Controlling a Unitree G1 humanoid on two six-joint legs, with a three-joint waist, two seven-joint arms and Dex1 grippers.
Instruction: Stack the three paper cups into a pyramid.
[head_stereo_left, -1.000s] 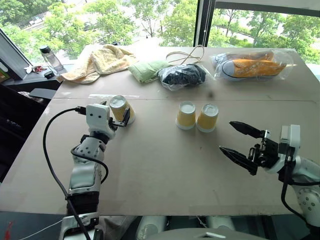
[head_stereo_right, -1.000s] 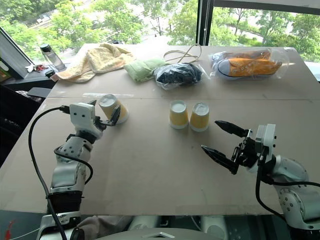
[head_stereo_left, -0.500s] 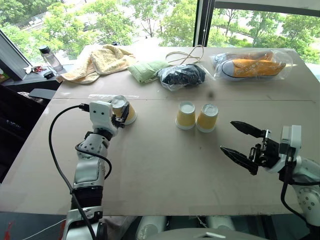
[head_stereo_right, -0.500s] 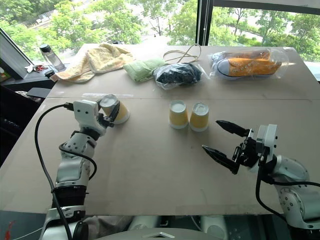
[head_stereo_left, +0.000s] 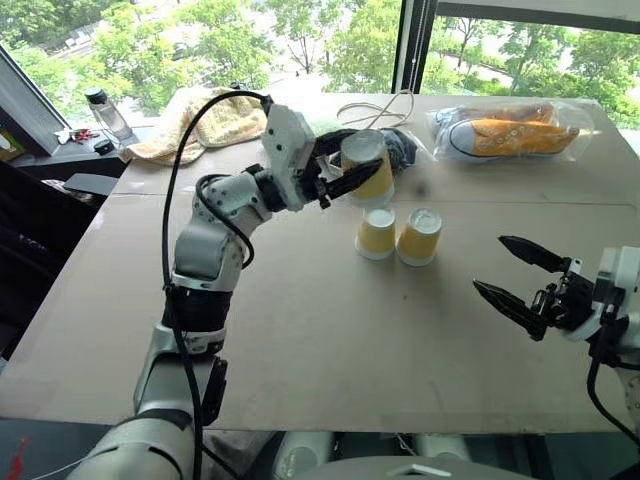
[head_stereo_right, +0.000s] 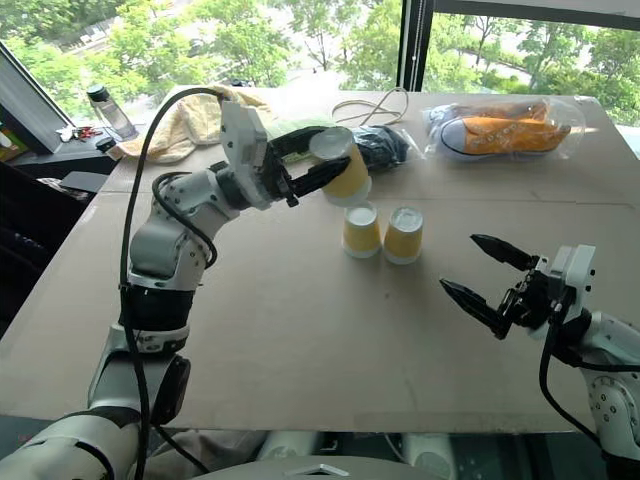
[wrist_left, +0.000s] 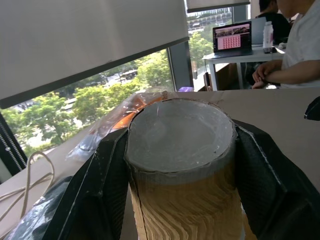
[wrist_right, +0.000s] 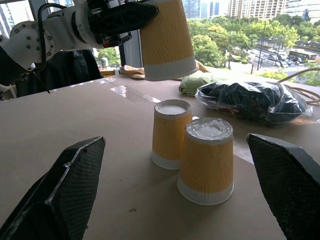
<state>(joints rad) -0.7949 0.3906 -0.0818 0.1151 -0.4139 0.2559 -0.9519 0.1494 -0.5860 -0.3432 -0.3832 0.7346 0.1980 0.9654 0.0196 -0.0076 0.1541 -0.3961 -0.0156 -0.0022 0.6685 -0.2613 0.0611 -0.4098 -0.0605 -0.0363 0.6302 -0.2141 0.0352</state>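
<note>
Two paper cups (head_stereo_left: 376, 233) (head_stereo_left: 419, 237) stand upside down, side by side and touching, at the table's middle. The third cup (head_stereo_left: 368, 165), also base up and tilted a little, hangs in the air just behind and above the left one, and my left gripper (head_stereo_left: 350, 172) is shut on its ribbed sides. The left wrist view has its white base (wrist_left: 180, 137) between both black fingers (wrist_left: 100, 190). My right gripper (head_stereo_left: 488, 262) stands open and empty to the right of the pair, its fingers (wrist_right: 60, 190) framing the two cups (wrist_right: 171, 134) (wrist_right: 206, 160).
At the back of the table lie a yellow towel (head_stereo_left: 205, 120), a black bag (wrist_right: 250, 102), a looped cable (head_stereo_left: 375, 108) and orange shoes in a clear bag (head_stereo_left: 505, 130). A bottle (head_stereo_left: 100, 110) stands off the left side. A person sits at a far desk (wrist_left: 295, 55).
My left gripper closed on the left cup, lifted it off the table and carried it right to above the standing pair. My right gripper drifted slightly to the right, still open.
</note>
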